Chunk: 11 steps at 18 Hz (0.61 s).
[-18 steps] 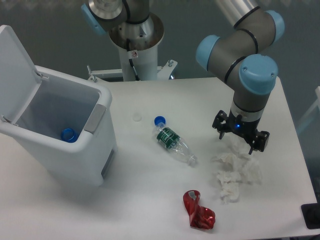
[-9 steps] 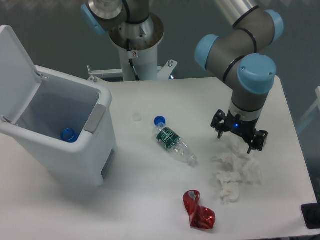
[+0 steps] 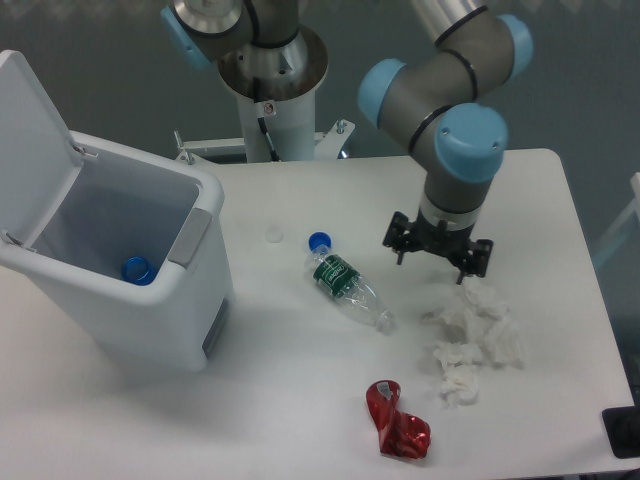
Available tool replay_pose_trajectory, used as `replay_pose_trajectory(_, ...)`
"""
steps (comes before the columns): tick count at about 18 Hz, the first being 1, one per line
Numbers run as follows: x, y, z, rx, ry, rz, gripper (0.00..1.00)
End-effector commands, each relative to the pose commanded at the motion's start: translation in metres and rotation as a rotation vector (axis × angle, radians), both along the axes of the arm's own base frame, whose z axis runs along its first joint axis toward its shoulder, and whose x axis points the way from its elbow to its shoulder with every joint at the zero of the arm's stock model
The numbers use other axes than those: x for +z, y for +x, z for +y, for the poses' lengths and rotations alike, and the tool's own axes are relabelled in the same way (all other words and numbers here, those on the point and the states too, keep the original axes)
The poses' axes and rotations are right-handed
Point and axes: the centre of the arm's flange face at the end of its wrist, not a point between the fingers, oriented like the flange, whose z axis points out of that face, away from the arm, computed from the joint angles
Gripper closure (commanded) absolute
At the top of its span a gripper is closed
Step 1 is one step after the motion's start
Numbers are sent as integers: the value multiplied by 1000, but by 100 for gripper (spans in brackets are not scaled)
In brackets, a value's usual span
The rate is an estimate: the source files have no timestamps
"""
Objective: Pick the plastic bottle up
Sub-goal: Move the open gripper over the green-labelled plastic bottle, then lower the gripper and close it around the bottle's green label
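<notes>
On the smooth white bench (image 3: 300,400), a boxy white plastic bin (image 3: 130,290) stands at the left, lid up, a round blue cap (image 3: 137,270) inside. Right of centre lies crumpled white tissue (image 3: 475,335). The small clear plastic bottle (image 3: 350,288), with dark green label band and blue cap, lies on its side mid-bench. A shiny red crinkled wrapper (image 3: 398,422) sits nearer the front. The black pincer (image 3: 436,248), fingers apart and empty, has shifted left off the tissue toward the bottle

A dark object (image 3: 624,432) is cut off at the lower right edge.
</notes>
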Motion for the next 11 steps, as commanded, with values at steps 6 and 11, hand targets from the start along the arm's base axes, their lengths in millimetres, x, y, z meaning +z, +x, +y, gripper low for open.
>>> replay_pose_trajectory(6,-23,5,15,169,-22,-28,0)
replay_pose_trajectory(11,-38,-4,30,348,-33,-43,0)
